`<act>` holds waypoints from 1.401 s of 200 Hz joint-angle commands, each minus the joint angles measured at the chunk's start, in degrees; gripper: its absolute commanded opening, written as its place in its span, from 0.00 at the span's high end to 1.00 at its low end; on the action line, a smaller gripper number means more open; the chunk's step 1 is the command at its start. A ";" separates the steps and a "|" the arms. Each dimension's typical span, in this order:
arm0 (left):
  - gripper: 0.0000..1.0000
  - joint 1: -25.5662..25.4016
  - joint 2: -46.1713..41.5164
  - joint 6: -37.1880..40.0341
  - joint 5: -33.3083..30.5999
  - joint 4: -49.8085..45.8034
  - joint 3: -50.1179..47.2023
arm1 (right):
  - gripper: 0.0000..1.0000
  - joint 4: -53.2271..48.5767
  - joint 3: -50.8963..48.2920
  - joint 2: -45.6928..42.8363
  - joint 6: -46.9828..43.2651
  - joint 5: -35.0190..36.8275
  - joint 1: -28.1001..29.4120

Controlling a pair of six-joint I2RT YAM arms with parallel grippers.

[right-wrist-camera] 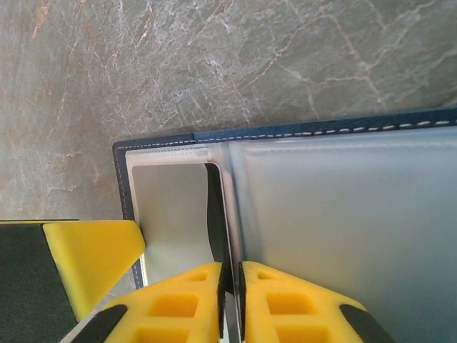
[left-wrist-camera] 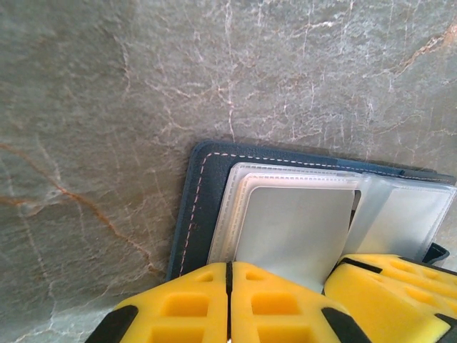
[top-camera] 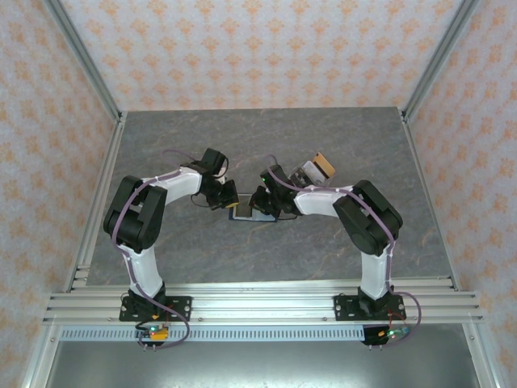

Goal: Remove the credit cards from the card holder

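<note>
Jaws on the left arm stand closed, those on the right part open. From above, the left gripper (top-camera: pixel 218 194) and right gripper (top-camera: pixel 263 200) meet over the open wallet (top-camera: pixel 242 213) at the middle of the table (top-camera: pixel 161 145). The left one reaches in from the wallet's 10 o'clock and the right from its 2 o'clock. A small pile of loose cards (top-camera: pixel 315 168) lies toward 1 o'clock, near but apart.

On the left wrist camera, the two yellow fingers (left-wrist-camera: pixel 178 307) press flat together at 6 o'clock. They sit at the near edge of a silver-grey card (left-wrist-camera: pixel 300 229) tucked in a clear sleeve (left-wrist-camera: pixel 232 193). Whether they nip anything thin I cannot tell. The other arm's finger crowds in at 4 o'clock.

On the right wrist camera, the fingers are part open with a narrow gap, and a thin dark-edged divider (right-wrist-camera: pixel 214 207) runs down into it (not pinched, as best I can judge). The grey card lies at 9 o'clock of that.

As for handling, the card should be light, stiff and slick. The sleeve is soft and likely to cling, and the wallet weighs so little that it may slide or lift along with the card unless one gripper pins it. The best hold is probably the card's bare edge at the mouth of the sleeve, drawing along the pocket rather than upward
</note>
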 commanded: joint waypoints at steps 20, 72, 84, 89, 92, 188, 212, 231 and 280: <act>0.93 -0.35 1.65 0.74 -1.09 -0.97 -2.47 | 0.91 5.61 -0.46 -0.66 0.14 -2.55 0.46; 0.92 -0.35 1.39 0.48 -0.17 -0.49 -2.57 | 0.88 5.58 -0.02 0.01 0.05 -2.89 0.49; 0.92 -0.34 1.23 0.52 -0.09 -0.50 -2.57 | 0.86 5.55 0.22 0.26 0.18 -3.01 0.45; 0.92 -0.30 1.18 0.53 -0.06 -0.47 -2.61 | 0.86 5.49 0.33 0.46 0.13 -3.05 0.47; 0.92 -0.34 1.17 0.52 -0.04 -0.51 -2.65 | 0.86 5.41 0.40 0.56 0.13 -3.06 0.47; 0.92 -0.33 0.87 0.39 1.02 0.46 -5.56 | 0.90 3.69 2.12 1.75 0.05 -3.23 0.51; 0.91 -0.28 0.14 0.02 0.24 0.01 -4.91 | 0.96 3.20 1.15 -0.69 -0.88 -1.68 0.50; 0.86 -0.31 -0.59 0.01 -0.63 -1.08 -3.64 | 0.99 0.82 0.69 -2.79 -2.28 0.58 0.44; 0.75 0.09 -3.49 0.36 -0.93 -2.55 -0.80 | 1.00 -5.36 -0.98 -6.24 -5.18 6.95 0.34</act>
